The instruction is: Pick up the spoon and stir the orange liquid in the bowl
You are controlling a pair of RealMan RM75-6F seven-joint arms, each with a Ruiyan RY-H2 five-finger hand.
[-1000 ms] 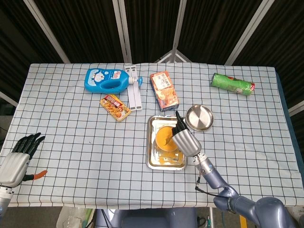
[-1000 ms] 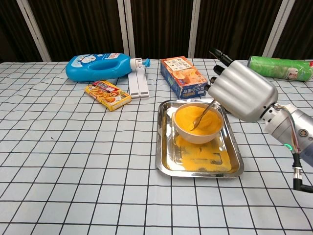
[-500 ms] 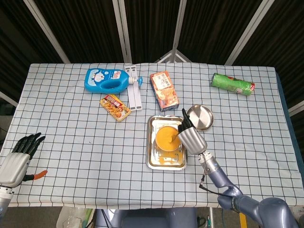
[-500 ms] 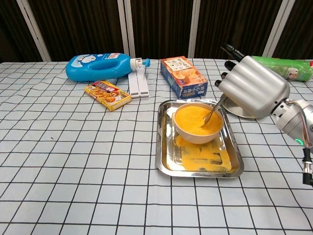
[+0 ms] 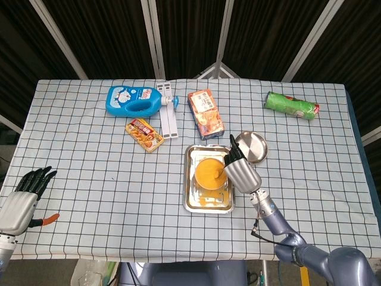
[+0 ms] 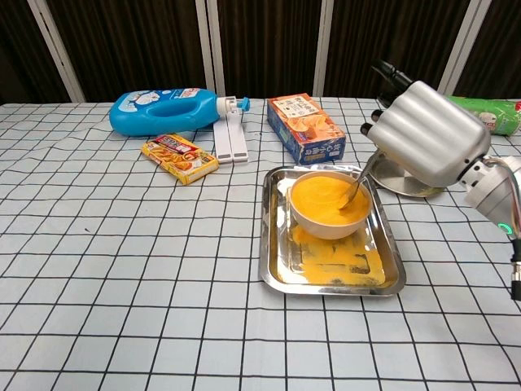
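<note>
At the far left, over the table's front corner, the left hand (image 5: 24, 199) hangs with its dark fingers (image 5: 37, 177) spread apart, holding nothing. On the checked table (image 6: 122, 269), toward the back, a blue bottle (image 6: 163, 111) lies on its side, its cap end toward a white clip (image 6: 230, 137); just in front of them lies a flat yellow packet (image 6: 179, 157). Further right stands an orange and blue box (image 6: 304, 126). In front of the box sits a steel tray (image 6: 277, 261) with orange smears on its floor, and a white bowl (image 6: 324, 226) stands in the tray's rear half, filled with orange liquid (image 6: 321, 198). The spoon (image 6: 359, 181) slants down into the liquid at the bowl's right side, its handle running up into the right hand (image 6: 427, 134), whose fingers are closed on it. Behind that hand, just right of the tray, a small round steel dish (image 5: 252, 146) rests on the cloth. A green tube (image 5: 291, 105) lies at the far right rear.
</note>
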